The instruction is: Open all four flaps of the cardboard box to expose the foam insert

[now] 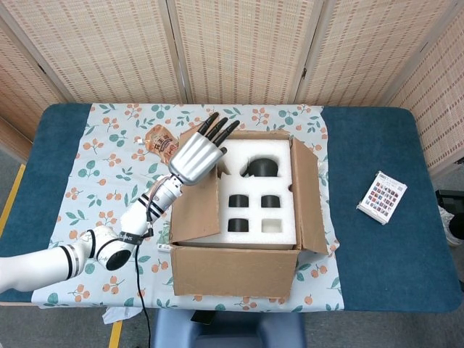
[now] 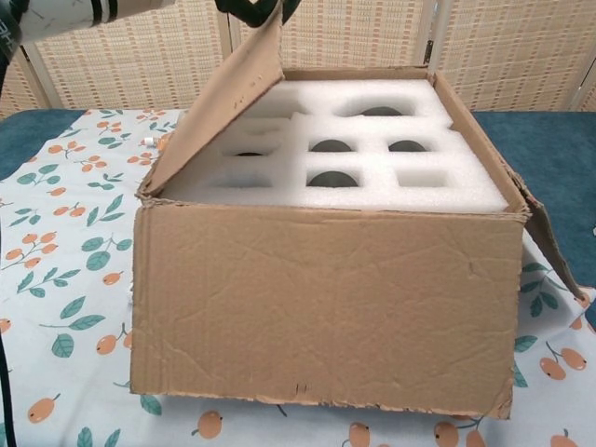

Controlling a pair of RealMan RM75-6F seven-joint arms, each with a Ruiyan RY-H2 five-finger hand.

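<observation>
One flap (image 1: pixel 196 203) is left to fold out, and your left hand (image 1: pixel 192 156) holds its free edge, fingers hooked over the top. It stands steeply tilted on the cardboard box (image 1: pixel 239 272), hinge line below your palm, foam insert (image 1: pixel 261 192) to the right; push leftward, outward.

It looked like a staged lab: woven folding screens (image 1: pixel 239 47) stood behind a table (image 1: pixel 377 188) under a floral cloth (image 1: pixel 109 181).
</observation>
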